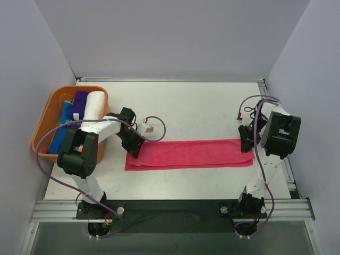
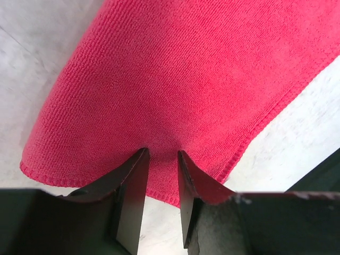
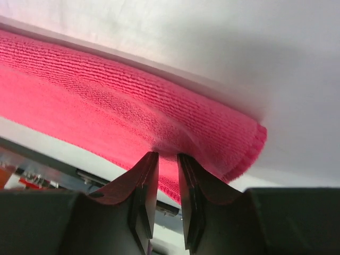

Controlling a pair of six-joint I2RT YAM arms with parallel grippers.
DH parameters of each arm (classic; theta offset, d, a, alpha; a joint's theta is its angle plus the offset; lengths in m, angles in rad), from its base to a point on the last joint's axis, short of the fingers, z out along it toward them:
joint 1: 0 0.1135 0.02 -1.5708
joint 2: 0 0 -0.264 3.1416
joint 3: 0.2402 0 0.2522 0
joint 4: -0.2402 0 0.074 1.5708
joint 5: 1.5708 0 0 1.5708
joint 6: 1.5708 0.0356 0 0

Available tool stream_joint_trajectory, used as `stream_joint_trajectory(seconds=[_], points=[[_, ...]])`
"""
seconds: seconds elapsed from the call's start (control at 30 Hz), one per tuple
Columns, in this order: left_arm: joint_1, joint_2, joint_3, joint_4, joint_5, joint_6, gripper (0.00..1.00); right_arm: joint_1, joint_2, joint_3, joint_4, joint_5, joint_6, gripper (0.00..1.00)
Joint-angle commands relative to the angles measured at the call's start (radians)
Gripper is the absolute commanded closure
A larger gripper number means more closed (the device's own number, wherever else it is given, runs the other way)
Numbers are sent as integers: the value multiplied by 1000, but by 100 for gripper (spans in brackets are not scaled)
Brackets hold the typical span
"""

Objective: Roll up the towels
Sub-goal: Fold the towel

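Overhead view is bright and even, soft light from above, faint shadows under the arms on the worktop (image 1: 202, 106). No glare. Wrist views show the pink towel (image 2: 175, 79) weave sharp; the close gripper fingers (image 2: 130, 196) are dark and underlit. Right wrist background is grey-shaded at top right.

One hot pink towel (image 1: 188, 154): folded into long narrow strip, flat on desk (image 1: 202, 106), lying left to right, unrolled; ribbed weave, stitched hem. white towel (image 1: 95, 105), dark purple towel (image 1: 79, 103), blue towel (image 1: 62, 127): rolled cylinders, side by side in orange basket (image 1: 45, 119), far left.
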Motion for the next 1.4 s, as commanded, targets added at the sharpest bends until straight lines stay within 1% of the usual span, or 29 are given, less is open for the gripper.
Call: stream_joint_trajectory(seconds=[0.0,0.1,0.13,0.17,0.23,0.27,0.3,0.37,0.47,0.53,0.6,0.67,0.73,0.83,1.1,1.37], points=[[-3,101,103,96,-59,-64,60,-2,55,169,42,105,92,76],[5,160,180,96,-44,-94,60,10,119,263,30,113,90,76],[9,171,220,93,-42,-97,61,12,133,325,22,104,89,76],[9,186,240,90,-41,-99,61,15,155,352,12,89,81,76],[18,192,269,65,-36,-84,60,16,162,405,-28,52,58,76],[23,188,295,54,-26,-76,59,18,143,406,-39,26,35,76],[29,181,303,28,16,-47,58,15,121,390,-45,7,14,75],[43,149,325,-27,50,17,54,4,29,314,-45,-46,-73,75],[45,90,328,-87,96,94,50,-20,-84,238,-45,-69,-185,74],[43,68,325,-111,126,116,48,-22,-121,212,-45,-57,-225,72],[43,53,326,-148,134,137,46,-1,-158,172,-47,5,-285,70],[43,46,322,-183,139,174,45,12,-176,130,-47,39,-345,65],[43,48,308,-200,128,203,44,24,-180,114,-36,70,-364,61],[43,54,295,-223,125,249,43,42,-174,99,-12,90,-379,59],[31,83,294,-263,107,367,38,107,-160,-2,105,174,-416,59],[0,76,262,-257,87,479,37,116,-144,-62,162,236,-453,59]])
